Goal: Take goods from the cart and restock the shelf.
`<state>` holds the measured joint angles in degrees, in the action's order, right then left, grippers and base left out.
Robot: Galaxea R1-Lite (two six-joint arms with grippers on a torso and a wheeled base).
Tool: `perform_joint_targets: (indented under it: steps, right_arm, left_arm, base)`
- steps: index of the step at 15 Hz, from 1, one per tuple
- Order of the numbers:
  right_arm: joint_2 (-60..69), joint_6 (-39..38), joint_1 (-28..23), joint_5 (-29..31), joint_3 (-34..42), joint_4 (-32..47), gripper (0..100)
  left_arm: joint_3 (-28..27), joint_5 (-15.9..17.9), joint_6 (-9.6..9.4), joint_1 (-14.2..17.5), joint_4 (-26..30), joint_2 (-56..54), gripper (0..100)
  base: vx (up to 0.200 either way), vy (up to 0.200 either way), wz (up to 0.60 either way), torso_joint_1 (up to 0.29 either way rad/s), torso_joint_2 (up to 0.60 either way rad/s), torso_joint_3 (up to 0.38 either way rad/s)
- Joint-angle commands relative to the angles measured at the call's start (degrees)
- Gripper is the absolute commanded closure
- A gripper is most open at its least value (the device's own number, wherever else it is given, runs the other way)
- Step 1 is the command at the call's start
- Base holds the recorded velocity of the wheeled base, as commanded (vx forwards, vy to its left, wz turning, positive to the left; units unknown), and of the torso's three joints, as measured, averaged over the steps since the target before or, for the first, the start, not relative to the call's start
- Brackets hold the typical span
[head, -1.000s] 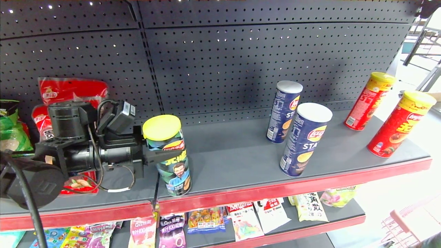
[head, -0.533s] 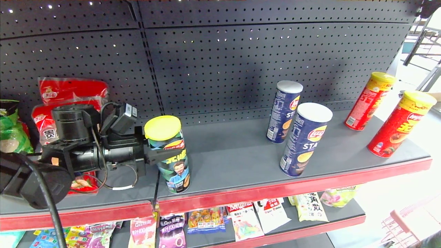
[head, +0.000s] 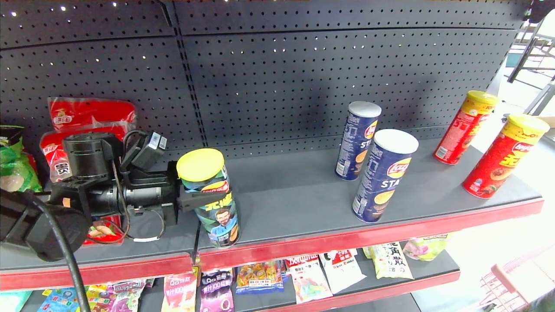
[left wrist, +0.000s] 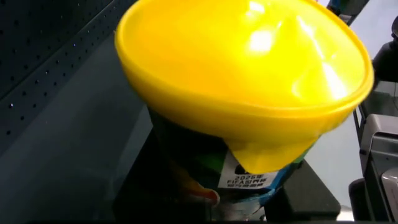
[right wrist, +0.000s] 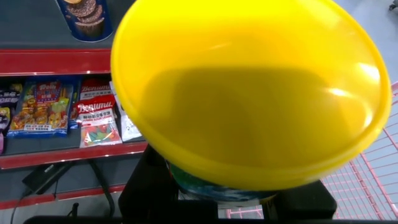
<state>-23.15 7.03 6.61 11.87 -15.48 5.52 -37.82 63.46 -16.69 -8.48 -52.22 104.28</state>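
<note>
On the grey shelf (head: pixel 295 195), near its front edge, we see the left gripper (head: pixel 206 193) clamped around one yellow-lidded chip can (head: pixel 219 216); its far finger is hidden behind the can. To the right, well apart, we count two blue cans, rear blue can (head: pixel 357 141) and front blue can (head: pixel 383 177), and two red, rear red can (head: pixel 464 128) and front red can (head: pixel 503 156). The right gripper (right wrist: pixel 227 205) grips a second yellow-lidded can (right wrist: pixel 249 93), whose lid covers most of its fingers.

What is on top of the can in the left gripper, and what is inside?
A yellow lid closes the top of the can in the left gripper. The inside cannot be seen: the lid and the can's printed side cover it.
</note>
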Motion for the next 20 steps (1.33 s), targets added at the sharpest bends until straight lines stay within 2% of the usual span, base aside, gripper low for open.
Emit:
perform_joint_targets:
  steps: [1, 17, 18, 20]
  right_arm:
    - [-0.23, 0.0, 0.07, -0.01, 0.01, 0.01, 100]
    - [-0.14, 0.09, -0.02, -0.01, 0.1, 0.1, 100]
    - [-0.14, 0.0, -0.02, -0.01, 0.01, 0.01, 100]
    - [-0.14, 0.09, -0.02, -0.01, 0.01, 0.01, 100]
  left_arm:
    - [-0.07, 0.34, -0.27, 0.49, -0.07, 0.31, 100]
    - [-0.59, -0.18, -1.15, -0.48, -1.04, 2.42, 100]
    - [-0.59, -0.27, -1.06, -0.57, -2.53, 3.04, 0]
    - [-0.51, -1.41, -1.06, -0.57, -2.97, 2.95, 0]
  base:
    - [0.0, 0.0, 0.0, 0.0, 0.0, 0.0]
    - [0.0, 0.0, 0.0, 0.0, 0.0, 0.0]
    - [0.0, 0.0, 0.0, 0.0, 0.0, 0.0]
    - [0.0, 0.0, 0.0, 0.0, 0.0, 0.0]
